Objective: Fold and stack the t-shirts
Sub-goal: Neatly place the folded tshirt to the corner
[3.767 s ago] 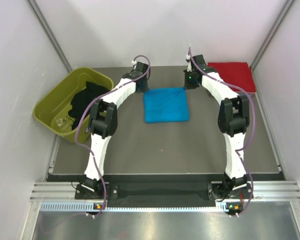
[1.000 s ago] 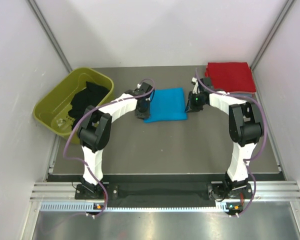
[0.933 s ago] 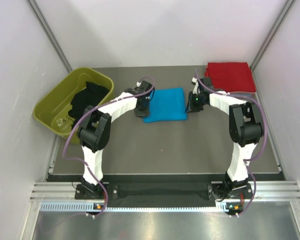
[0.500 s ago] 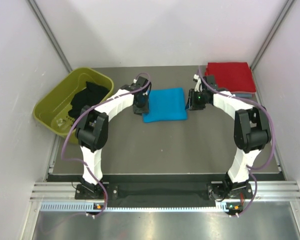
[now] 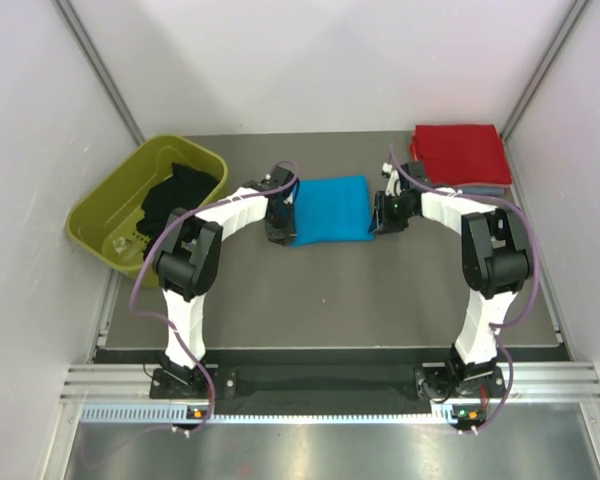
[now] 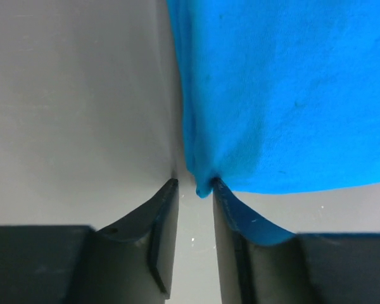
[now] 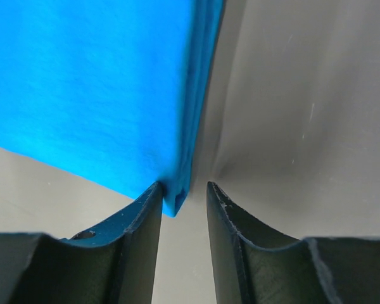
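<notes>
- At the far left I see the olive-green tub [image 5: 90, 215] sitting askew on the table [image 5: 330, 290], with the black t-shirt [image 5: 175, 195] bunched up inside it.
- Next, the left gripper [image 5: 280, 225] is down at table level against the left edge of the turquoise t-shirt [image 5: 330, 208], at its near corner.
- In my left wrist view the left gripper [image 6: 193, 187] has its fingers [image 6: 161, 215] set slightly apart. The corner of the turquoise t-shirt [image 6: 278, 88] pokes into the gap. It touches one finger, and a strip of bare table shows between it and the other, so the cloth is not clamped.
- The turquoise t-shirt lies in the middle of the table as a flat folded square, between the two grippers.
- The right gripper [image 5: 385, 215] is low at the shirt's right edge, near its near corner.
- My right wrist view shows the right gripper [image 7: 183, 187] also slightly parted. The layered edge of the turquoise t-shirt [image 7: 95, 82] sits in the gap against one finger [image 7: 136, 234]. Grey table shows beside the other finger, so this side is not pinched either.
- At the far right rear corner the folded red t-shirt [image 5: 460, 152] rests on the grey-blue t-shirt [image 5: 485, 187], whose near edge peeks out from under it. This stack is well apart from the turquoise one.
</notes>
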Tool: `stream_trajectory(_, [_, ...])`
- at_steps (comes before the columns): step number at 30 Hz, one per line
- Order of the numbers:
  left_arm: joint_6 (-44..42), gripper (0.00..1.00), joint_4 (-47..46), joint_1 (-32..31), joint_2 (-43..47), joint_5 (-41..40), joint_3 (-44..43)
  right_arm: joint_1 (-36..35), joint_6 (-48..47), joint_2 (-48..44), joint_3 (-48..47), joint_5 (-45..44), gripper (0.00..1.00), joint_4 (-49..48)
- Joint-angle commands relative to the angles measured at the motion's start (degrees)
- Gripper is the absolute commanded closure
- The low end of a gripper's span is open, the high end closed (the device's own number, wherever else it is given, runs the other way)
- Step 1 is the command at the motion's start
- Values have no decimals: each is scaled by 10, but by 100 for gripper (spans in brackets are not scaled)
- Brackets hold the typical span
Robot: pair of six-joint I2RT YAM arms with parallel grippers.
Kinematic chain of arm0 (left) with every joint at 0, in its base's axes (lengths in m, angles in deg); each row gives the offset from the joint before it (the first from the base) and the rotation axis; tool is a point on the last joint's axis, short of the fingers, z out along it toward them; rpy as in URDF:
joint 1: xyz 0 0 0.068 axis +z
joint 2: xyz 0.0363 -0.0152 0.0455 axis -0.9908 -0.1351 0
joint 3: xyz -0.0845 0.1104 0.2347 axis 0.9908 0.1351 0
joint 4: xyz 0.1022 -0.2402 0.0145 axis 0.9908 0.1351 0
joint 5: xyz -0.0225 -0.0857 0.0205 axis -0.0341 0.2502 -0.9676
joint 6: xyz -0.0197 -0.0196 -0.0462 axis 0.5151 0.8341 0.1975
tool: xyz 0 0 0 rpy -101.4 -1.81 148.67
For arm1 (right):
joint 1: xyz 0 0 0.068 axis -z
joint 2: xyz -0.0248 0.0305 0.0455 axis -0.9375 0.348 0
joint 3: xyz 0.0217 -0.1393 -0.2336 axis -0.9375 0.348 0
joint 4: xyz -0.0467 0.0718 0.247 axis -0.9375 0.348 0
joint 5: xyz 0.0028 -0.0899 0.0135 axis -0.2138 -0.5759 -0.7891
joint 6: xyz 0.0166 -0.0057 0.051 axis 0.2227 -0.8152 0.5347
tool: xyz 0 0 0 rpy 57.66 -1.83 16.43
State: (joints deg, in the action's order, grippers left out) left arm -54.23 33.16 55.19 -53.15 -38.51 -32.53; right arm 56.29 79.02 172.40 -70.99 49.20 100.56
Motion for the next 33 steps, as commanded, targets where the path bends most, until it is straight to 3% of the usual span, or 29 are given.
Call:
stream_trajectory(1, [-4,68,-30,0,-16,12,5,2,-12,6,13,17,66,-38])
stream_trajectory(5, [-7,81,-30,0,-18,5,6,2,-11,6,24,25,72,-45])
stream_trajectory(8, [-10,98,-26,0,-13,-13,10,7,-14,2,37,29,89,-54])
stream_trajectory(9, [-10,100,-25,1,-11,-17,12,8,-14,0,41,29,100,-56])
stream_trajectory(25, [8,100,25,-8,83,-47,92,0,44,-175,238,1,98,-81])
stream_trajectory(26, [7,95,30,-10,89,-51,93,-1,45,-179,241,-4,86,-76])
stream_trajectory(27, [7,82,36,-11,101,-61,92,0,45,-187,242,-6,82,-64])
stream_trajectory(31, [-5,57,83,-12,130,-80,60,2,43,-210,221,-32,66,-48])
stream_trajectory(33, [-19,51,102,-12,147,-88,26,8,42,-199,184,-41,59,-45])
